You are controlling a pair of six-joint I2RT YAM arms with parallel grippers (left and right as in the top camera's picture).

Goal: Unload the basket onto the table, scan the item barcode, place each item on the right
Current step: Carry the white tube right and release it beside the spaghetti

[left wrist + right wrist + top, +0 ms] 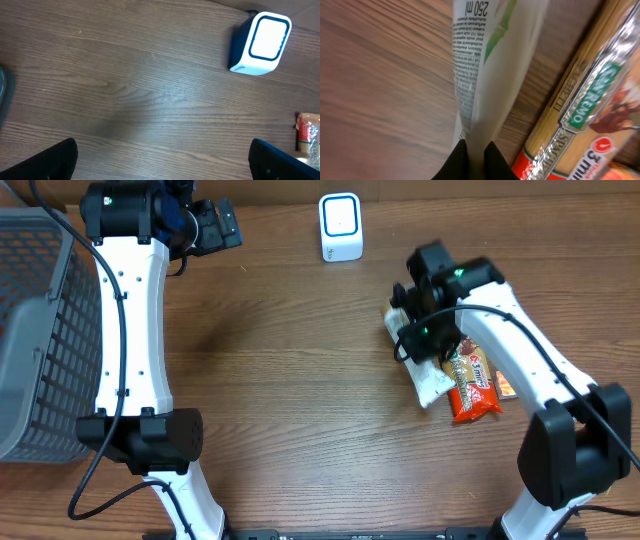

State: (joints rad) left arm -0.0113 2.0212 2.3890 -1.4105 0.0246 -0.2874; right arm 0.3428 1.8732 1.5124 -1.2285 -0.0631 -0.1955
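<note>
overhead looked straight down over the desk (300,430); left wrist shared its scanner (260,44); right wrist sat close against the white pouch (485,60).

The white pouch (485,75) carries "250 ml" above fine print too small to read, while the spaghetti packet (580,100) beside it shows "SPAGHETTI" along its edge, a green label reading "SAN REMO", and a cut-off "3 mi" on red.

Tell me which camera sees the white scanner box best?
The left wrist view: the scanner is big and close, its blue-rimmed face clear. Overhead shows it tiny. The right wrist view misses it.
</note>
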